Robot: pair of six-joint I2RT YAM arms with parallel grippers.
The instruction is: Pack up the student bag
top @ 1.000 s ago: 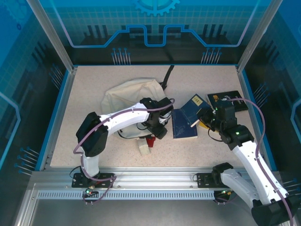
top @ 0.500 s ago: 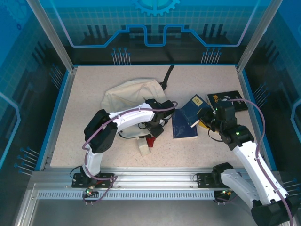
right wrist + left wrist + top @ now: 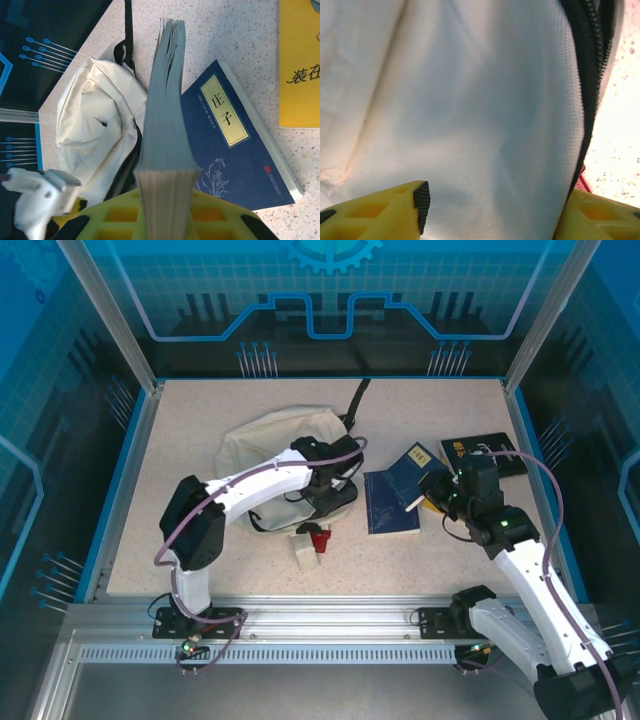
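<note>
Cream canvas takes centre stage: the student bag (image 3: 270,445) lies slumped on the speckled table (image 3: 190,420), left of the middle and toward the back, with one black strap (image 3: 358,400) pointing at the rear wall. The left gripper (image 3: 332,498) hangs over the bag's near-right edge. Its yellow fingers (image 3: 390,212) stand well apart, with cloth and the black zip (image 3: 590,70) between them (whether the pads actually press the fabric, I cannot tell). Just in front of it on the table sit a small red object (image 3: 320,538) and a white block (image 3: 304,554), close together. Over on the right, the right gripper (image 3: 434,490) is clamped on a thick blue book (image 3: 412,462), held on edge with its page block turned toward the wrist camera. Beside and below it a second blue book (image 3: 235,145), bearing a cream title label with Chinese characters, lies flat on the table between the bag and the right arm. A dark-covered book (image 3: 490,455) rests farther right, near the table's edge.
</note>
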